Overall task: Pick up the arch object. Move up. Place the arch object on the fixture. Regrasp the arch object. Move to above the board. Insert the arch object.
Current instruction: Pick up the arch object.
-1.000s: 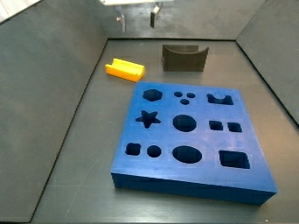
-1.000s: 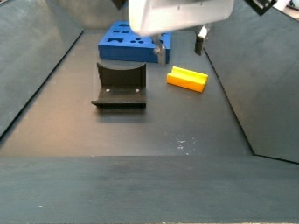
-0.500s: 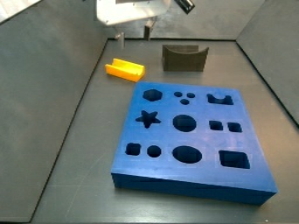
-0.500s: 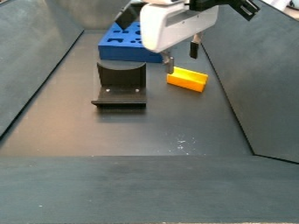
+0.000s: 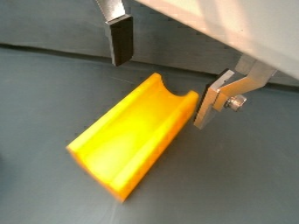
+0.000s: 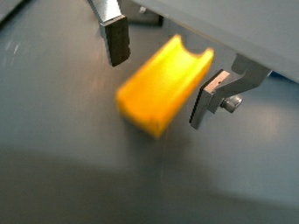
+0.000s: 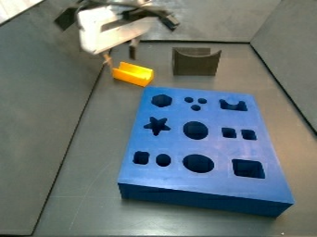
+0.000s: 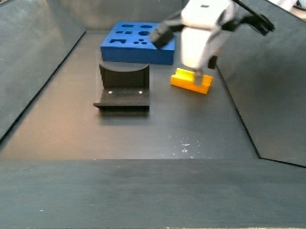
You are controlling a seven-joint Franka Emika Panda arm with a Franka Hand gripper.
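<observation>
Fingers of the gripper (image 5: 170, 74) stand wide apart in a wrist view, one silver plate with a dark pad on each side of the arch object (image 5: 131, 132). The yellow-orange block lies on the dark floor (image 5: 35, 96) with its curved notch facing up. It sits between the fingers, and neither finger touches it. One finger is close to its edge, the other stands a little way off.

A wrist view from a different angle shows the gripper (image 6: 158, 70) the same way, spread open with the arch object (image 6: 163, 81) in the gap. The block looks blurry here. Nothing is being squeezed.

In a side view the white gripper (image 7: 114, 57) hangs low over the arch object (image 7: 133, 73), which lies on the floor (image 7: 87, 157) near the left grey wall. The fixture (image 7: 195, 61) is the dark block with a curved dip in its top, and it stands well apart from the yellow piece, near the back wall. The board (image 7: 202, 143) is the big blue slab with many shaped holes, and it lies flat in the middle of the floor, near the yellow piece.

In a side view from the opposite end, the gripper (image 8: 195, 70) is right on top of the arch object (image 8: 189, 81). The fixture (image 8: 122, 84) sits beside it with a gap between them, and the board (image 8: 129, 41) lies behind the fixture
</observation>
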